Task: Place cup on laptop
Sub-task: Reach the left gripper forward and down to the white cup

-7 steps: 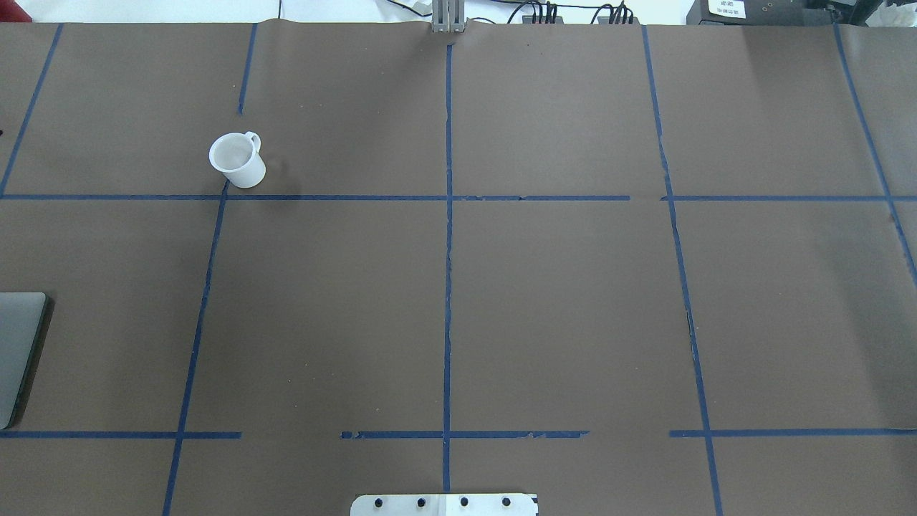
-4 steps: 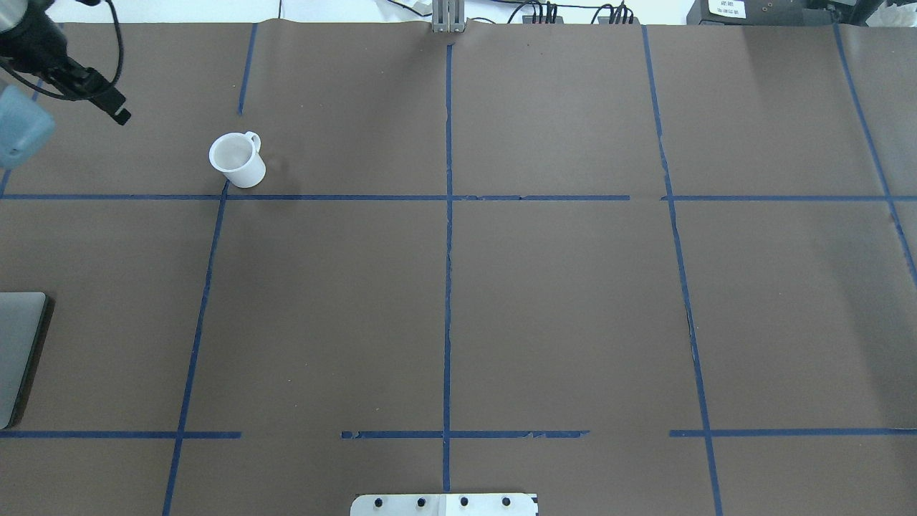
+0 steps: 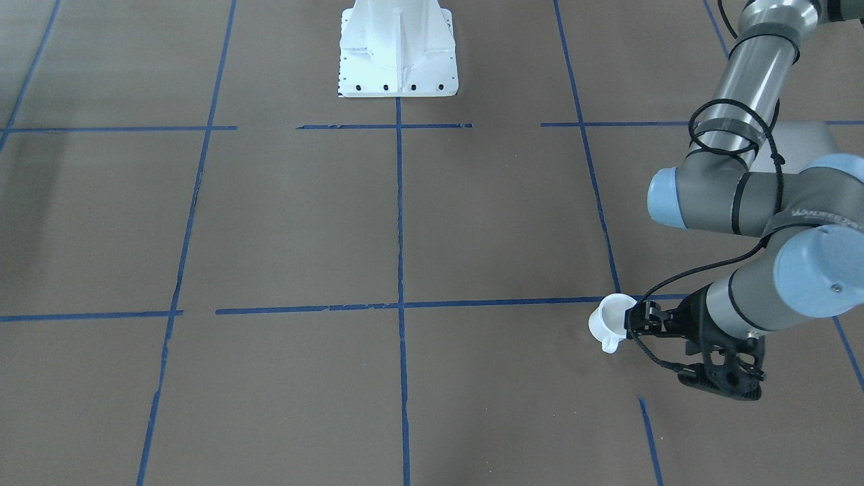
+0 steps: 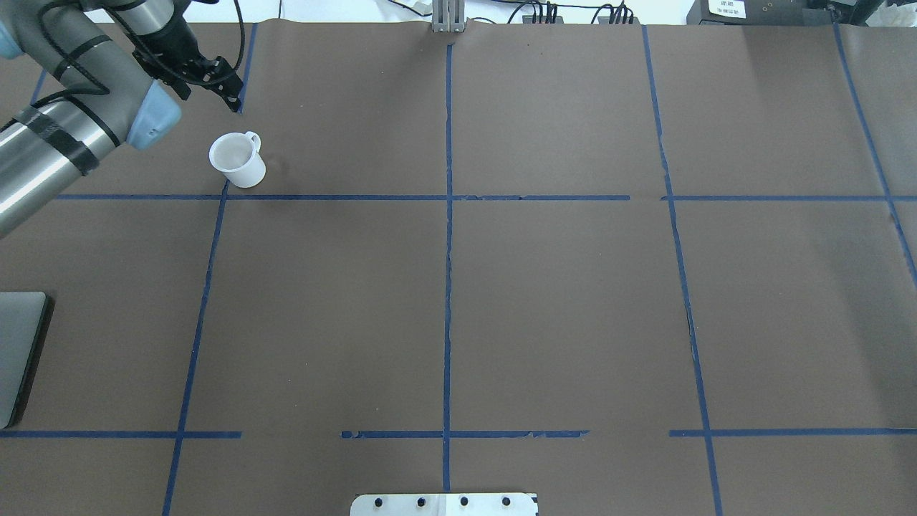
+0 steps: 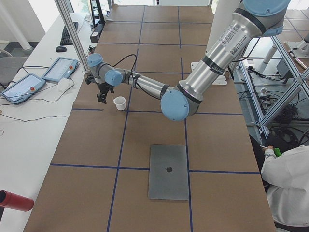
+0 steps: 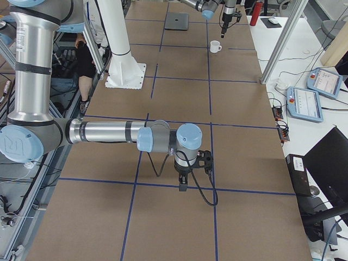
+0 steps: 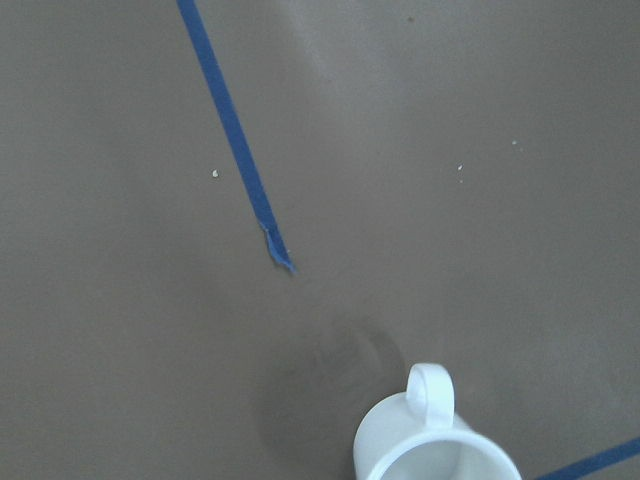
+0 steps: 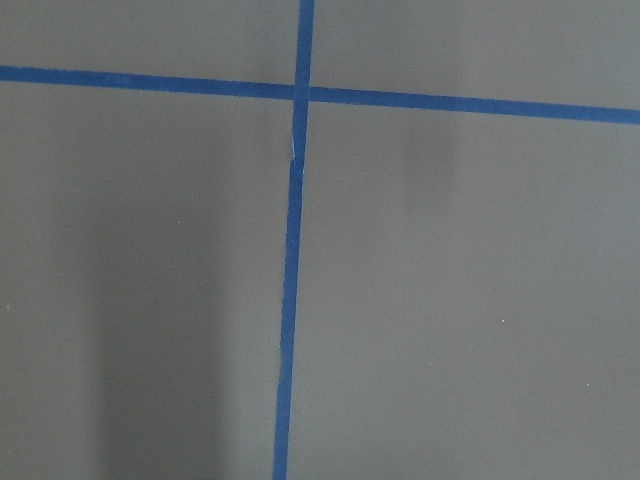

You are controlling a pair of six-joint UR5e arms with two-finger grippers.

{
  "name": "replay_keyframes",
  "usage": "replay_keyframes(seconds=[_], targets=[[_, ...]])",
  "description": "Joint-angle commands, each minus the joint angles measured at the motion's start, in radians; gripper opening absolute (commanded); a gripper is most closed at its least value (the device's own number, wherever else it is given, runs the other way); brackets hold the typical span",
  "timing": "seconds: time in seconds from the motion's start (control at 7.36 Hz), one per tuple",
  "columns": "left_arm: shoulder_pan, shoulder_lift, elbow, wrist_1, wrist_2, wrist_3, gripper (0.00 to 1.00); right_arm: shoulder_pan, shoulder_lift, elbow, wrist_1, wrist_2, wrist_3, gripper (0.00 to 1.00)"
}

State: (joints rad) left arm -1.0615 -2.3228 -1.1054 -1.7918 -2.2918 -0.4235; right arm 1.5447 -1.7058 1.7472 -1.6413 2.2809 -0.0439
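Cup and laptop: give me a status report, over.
Left gripper near the cup, not on it; jaws open. Right gripper far off, state unreadable. Cup upright on the table; laptop closed, lid bare. Nothing seen between them.

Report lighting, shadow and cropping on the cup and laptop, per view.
Overhead exterior: even light, cup sharp, faint shadow to its right, laptop cut by the frame edge. Left wrist: cup cropped at the bottom, soft shadow beside it. Exterior left: laptop whole, no glare.
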Motion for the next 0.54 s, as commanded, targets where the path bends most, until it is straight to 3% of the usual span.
replay_keyframes(seconds=[0.0, 0.41], targets=[[0.061, -0.058, 0.112, -0.083, 0.002, -0.080, 0.99, 0.000, 0.000, 0.000, 0.000, 0.000, 0.001, 1.00], [0.101, -0.050, 0.150, -0.097, 0.040, -0.075, 0.98, 0.000, 0.000, 0.000, 0.000, 0.000, 0.001, 1.00]])
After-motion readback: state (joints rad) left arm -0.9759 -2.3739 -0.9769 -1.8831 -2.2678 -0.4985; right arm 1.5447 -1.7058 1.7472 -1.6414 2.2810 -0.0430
